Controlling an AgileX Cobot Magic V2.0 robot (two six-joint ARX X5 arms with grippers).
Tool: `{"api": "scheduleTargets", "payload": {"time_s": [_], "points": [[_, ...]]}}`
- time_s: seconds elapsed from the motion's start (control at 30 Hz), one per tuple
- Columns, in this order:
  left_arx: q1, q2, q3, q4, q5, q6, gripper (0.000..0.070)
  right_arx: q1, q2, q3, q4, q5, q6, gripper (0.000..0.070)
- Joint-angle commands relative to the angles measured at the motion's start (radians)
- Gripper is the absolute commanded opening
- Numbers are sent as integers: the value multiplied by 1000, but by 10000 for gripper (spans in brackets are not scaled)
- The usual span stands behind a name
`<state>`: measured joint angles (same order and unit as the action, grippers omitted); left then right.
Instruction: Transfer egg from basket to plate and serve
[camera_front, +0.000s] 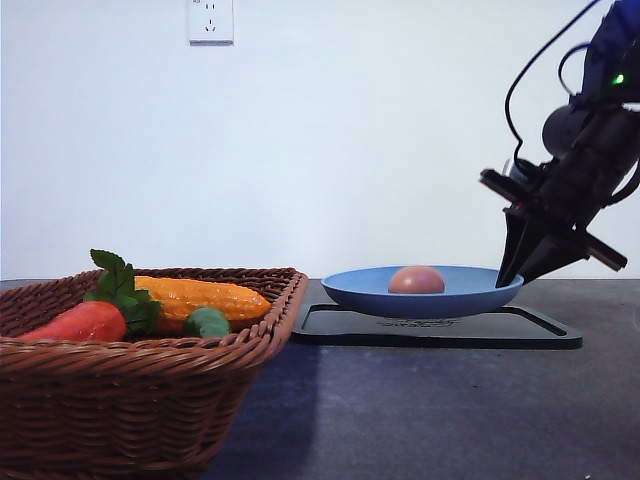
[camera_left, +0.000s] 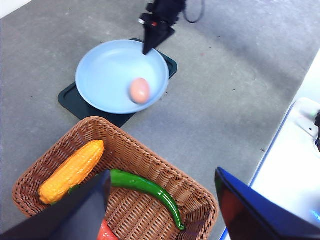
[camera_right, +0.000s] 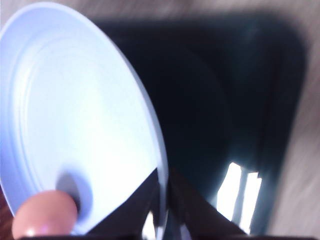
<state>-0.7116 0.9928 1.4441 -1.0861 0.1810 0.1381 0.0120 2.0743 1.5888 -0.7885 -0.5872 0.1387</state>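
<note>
The pinkish-brown egg (camera_front: 416, 280) (camera_left: 140, 90) (camera_right: 45, 215) lies in the blue plate (camera_front: 360, 290) (camera_left: 107, 75) (camera_right: 75, 110), near the rim that faces the basket. My right gripper (camera_front: 508, 278) (camera_left: 146, 50) (camera_right: 162, 200) is shut on the plate's far-right rim, one finger on each side of the edge. The plate is on or just above the black tray (camera_front: 540, 330). The wicker basket (camera_front: 130, 390) (camera_left: 150, 160) stands at the front left. Above it my left gripper (camera_left: 162, 210) is open, holding nothing.
In the basket lie a corn cob (camera_front: 200, 297) (camera_left: 72, 170), a carrot (camera_front: 80, 322) with green leaves and a green pepper (camera_left: 150, 190). A white surface (camera_left: 295, 165) borders the grey table beside the basket. The wall behind carries a socket (camera_front: 210, 20).
</note>
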Motion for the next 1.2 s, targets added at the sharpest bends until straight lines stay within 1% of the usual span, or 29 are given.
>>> {"api": "scheduleTargets", "payload": {"time_s": [0.0,0.1,0.2,0.27,0.4,0.47,0.6,0.73,0.87,0.9,0.97,1.07,1.17], "points": [[-6,8,21,11,-3,-9,426,-3,42,39,-6,-1,11,0],[-6,8,21,10,-3,-17,426,-3,70,56,-4,42,7,0],[-6,9,21,10,-3,-27,426,-3,83,58,-5,41,-4,0],[-6,9,21,10,-3,-27,426,-3,86,58,-5,38,-9,23],[-6,10,21,11,-3,-28,426,-3,86,59,-5,39,-8,171],[-5,15,21,14,-3,-32,426,-3,86,61,-7,40,-9,230],[-6,30,21,18,-3,-42,426,-8,82,71,-28,43,-21,232],[-6,55,21,41,-3,-38,426,-23,75,121,-123,54,-43,231],[-5,89,21,82,-9,-40,418,-37,39,175,-238,126,-73,219],[-5,99,21,93,-30,-47,398,-40,26,184,-264,159,-77,193],[1,124,21,120,-104,-61,325,-42,-13,192,-307,228,-91,135],[17,164,21,155,-222,-67,172,-40,-87,191,-339,306,-99,68],[43,210,21,186,-254,-68,24,-17,-164,191,-344,332,-102,14]]}}
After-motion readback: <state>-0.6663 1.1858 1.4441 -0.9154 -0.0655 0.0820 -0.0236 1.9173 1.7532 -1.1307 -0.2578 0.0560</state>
